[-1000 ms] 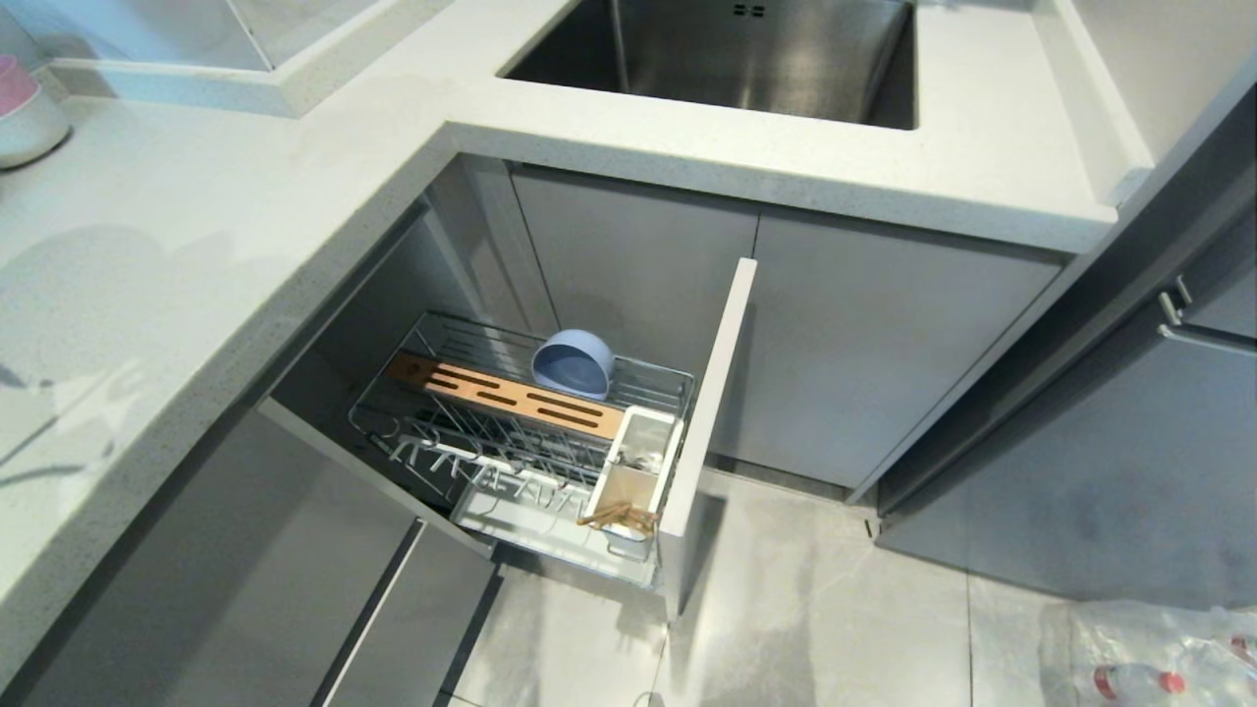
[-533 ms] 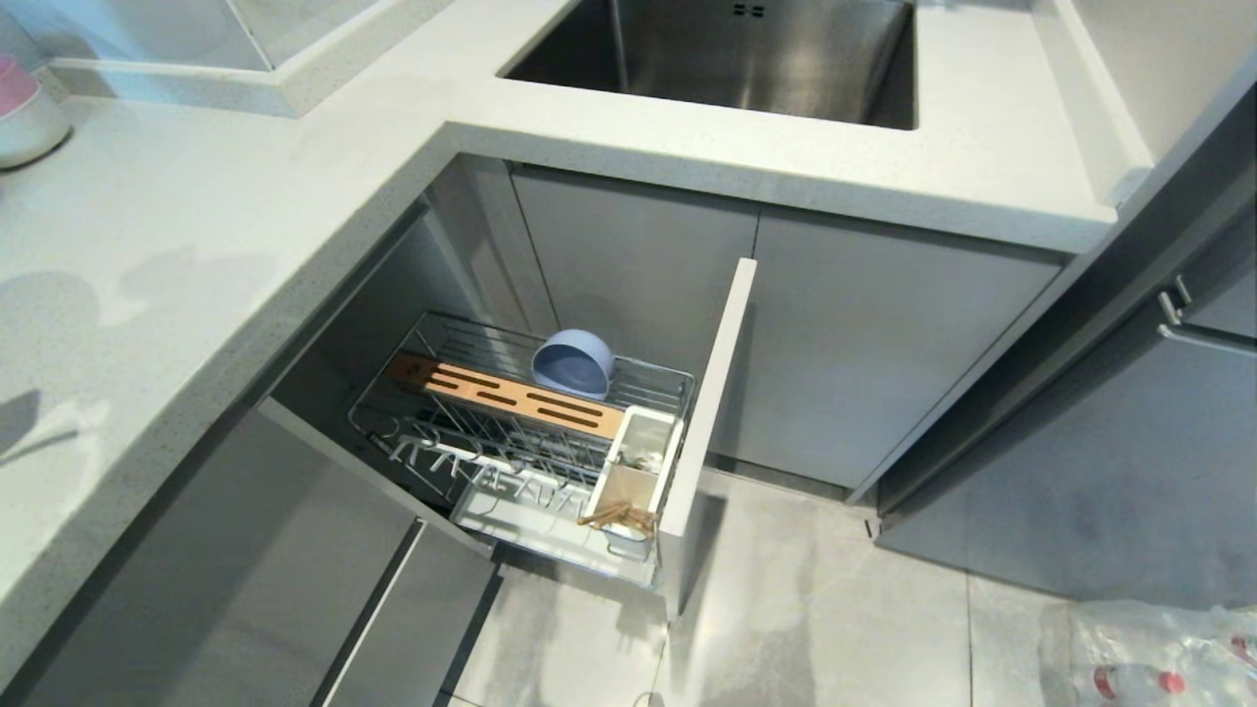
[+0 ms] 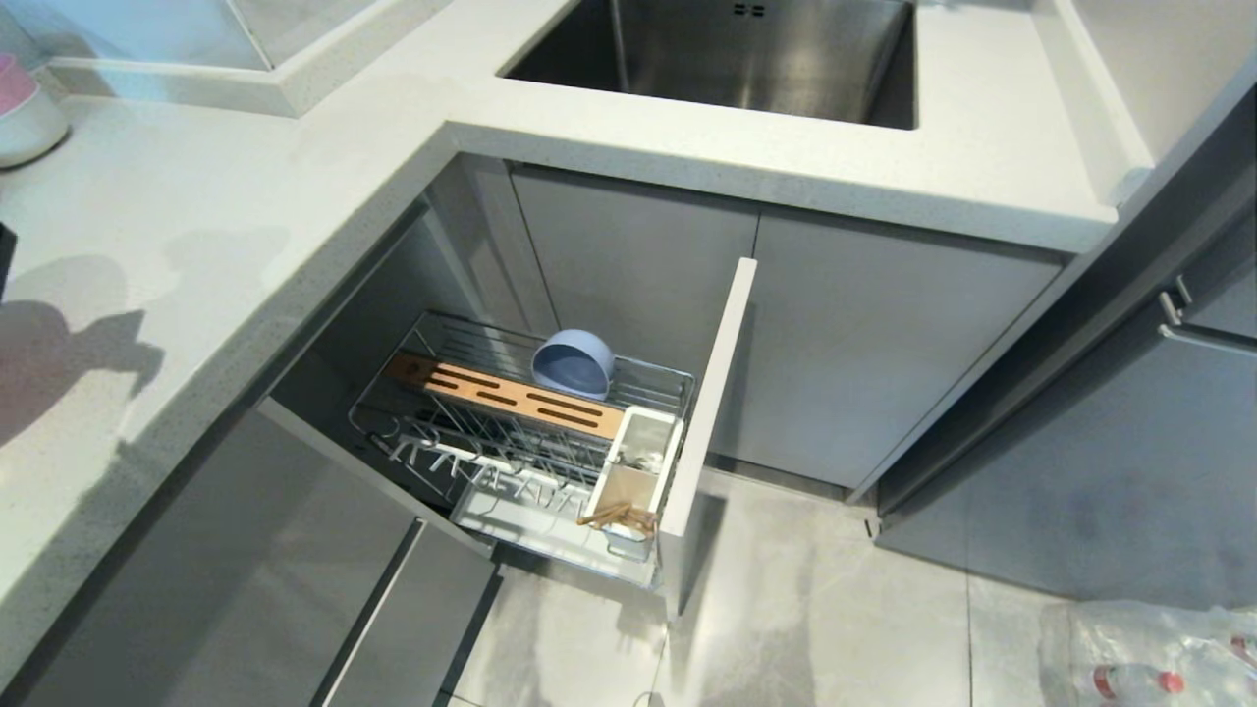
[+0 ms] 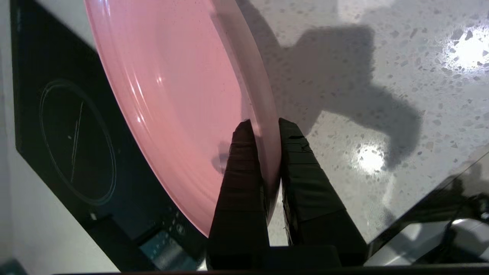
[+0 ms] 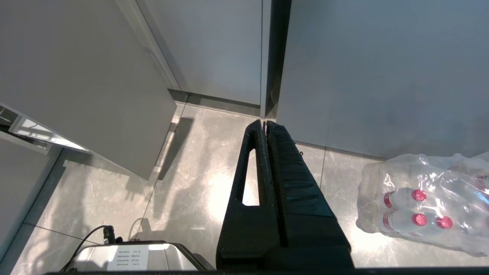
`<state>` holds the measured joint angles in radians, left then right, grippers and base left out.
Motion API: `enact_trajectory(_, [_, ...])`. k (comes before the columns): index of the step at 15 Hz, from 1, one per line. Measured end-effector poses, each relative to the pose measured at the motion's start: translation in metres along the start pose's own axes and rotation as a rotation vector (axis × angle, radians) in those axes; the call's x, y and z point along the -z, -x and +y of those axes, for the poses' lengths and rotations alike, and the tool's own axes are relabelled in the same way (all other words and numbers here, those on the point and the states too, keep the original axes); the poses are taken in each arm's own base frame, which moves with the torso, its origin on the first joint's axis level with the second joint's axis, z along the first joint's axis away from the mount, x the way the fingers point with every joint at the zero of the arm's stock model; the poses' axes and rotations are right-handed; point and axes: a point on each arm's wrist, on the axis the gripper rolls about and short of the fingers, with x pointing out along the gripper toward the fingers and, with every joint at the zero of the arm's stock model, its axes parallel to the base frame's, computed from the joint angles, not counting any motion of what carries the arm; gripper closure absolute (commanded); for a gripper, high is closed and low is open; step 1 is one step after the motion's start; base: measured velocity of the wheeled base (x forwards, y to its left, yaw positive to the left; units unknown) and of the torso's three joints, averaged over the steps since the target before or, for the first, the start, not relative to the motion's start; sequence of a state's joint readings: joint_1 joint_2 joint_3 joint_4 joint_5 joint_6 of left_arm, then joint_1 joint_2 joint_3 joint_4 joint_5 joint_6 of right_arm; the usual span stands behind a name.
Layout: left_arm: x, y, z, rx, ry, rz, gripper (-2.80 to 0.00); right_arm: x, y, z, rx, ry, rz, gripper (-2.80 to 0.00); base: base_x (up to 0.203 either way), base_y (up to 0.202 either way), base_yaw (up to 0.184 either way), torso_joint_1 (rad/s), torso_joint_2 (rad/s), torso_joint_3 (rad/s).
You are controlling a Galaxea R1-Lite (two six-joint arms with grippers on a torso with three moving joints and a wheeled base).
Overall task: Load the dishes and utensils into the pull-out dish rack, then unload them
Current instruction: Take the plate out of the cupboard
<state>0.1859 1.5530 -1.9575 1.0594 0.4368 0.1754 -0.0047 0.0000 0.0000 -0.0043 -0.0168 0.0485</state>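
In the left wrist view my left gripper [image 4: 265, 126] is shut on the rim of the pink plate [image 4: 172, 95], which hangs edge-on above the speckled countertop [image 4: 363, 114]. The head view shows the pull-out dish rack [image 3: 678, 378] drawn out below the counter. The pale blue bowl [image 3: 573, 363] leans on its side behind the wooden strip [image 3: 511, 393]. The chopsticks [image 3: 619, 516] stick out of the white caddy [image 3: 643, 462]. My right gripper [image 5: 264, 124] is shut and empty, parked low over the floor.
A black cooktop [image 4: 68, 145] lies under the plate. Stacked pink-over-white bowls [image 3: 25, 108] stand at the counter's far left, and the sink [image 3: 746, 49] is at the back. The rack's grey front panel [image 3: 712, 393] juts out. A pack of bottles [image 3: 1159, 658] lies on the floor.
The arm's shadow on the left of the countertop has grown and spread to the right, and a dark edge now shows at the picture's left border. The rack and its contents have not moved.
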Motion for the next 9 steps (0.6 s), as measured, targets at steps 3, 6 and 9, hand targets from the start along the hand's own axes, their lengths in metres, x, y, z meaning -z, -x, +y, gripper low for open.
enact_trajectory(3, [-0.007, -0.016, -0.008, 0.008, -0.071, 0.021, 0.0, 0.0, 0.0, 0.0, 0.0, 0.0, 0.0, 0.0, 0.0, 0.0, 0.0, 0.0, 0.0, 0.0])
enact_trajectory(6, [-0.011, -0.028, -0.014, 0.014, -0.091, 0.04, 0.0, 0.0, 0.0, 0.0, 0.0, 0.0, 0.0, 0.0, 0.0, 0.0, 0.0, 0.0, 0.0, 0.0])
enact_trajectory(9, [-0.013, -0.035, -0.02, 0.026, -0.107, 0.05, 0.0, 0.0, 0.0, 0.0, 0.0, 0.0, 0.0, 0.0, 0.0, 0.0, 0.0, 0.0, 0.0, 0.0])
